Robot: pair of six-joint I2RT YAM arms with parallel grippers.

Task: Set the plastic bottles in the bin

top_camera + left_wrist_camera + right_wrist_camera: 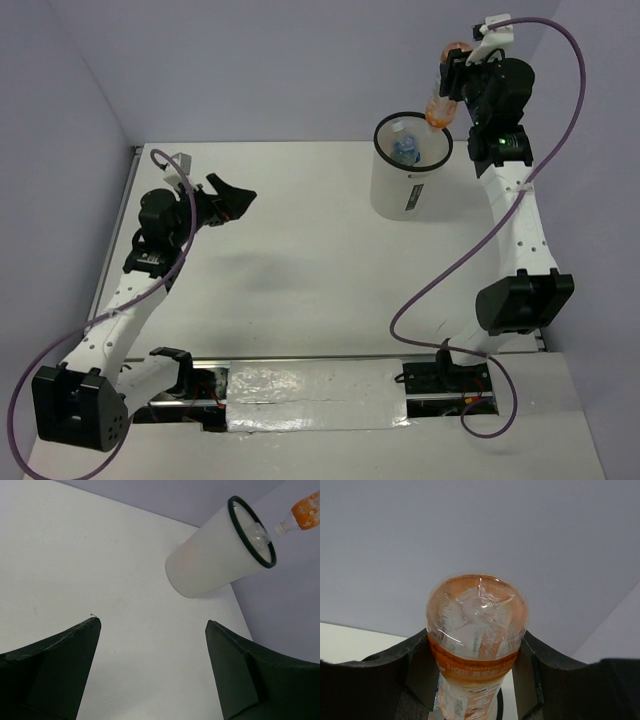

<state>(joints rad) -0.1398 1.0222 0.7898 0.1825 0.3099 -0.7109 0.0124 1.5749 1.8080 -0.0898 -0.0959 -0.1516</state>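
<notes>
White table (300,280), lilac walls (250,60). At one o'clock the right gripper (462,72) clamps an orange plastic bottle (476,645) neck-down over the tall white bin (405,195); its wrist view hides the clear blue-labelled bottle (404,147) inside. Left gripper (152,672) gapes wide.

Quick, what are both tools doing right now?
Left tool: open, holding nothing.
Right tool: closed on an orange bottle, up by the bin.

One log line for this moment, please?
right gripper: orange bottle held above bin rim | left gripper: open, empty | bin: clear bottle inside
</notes>
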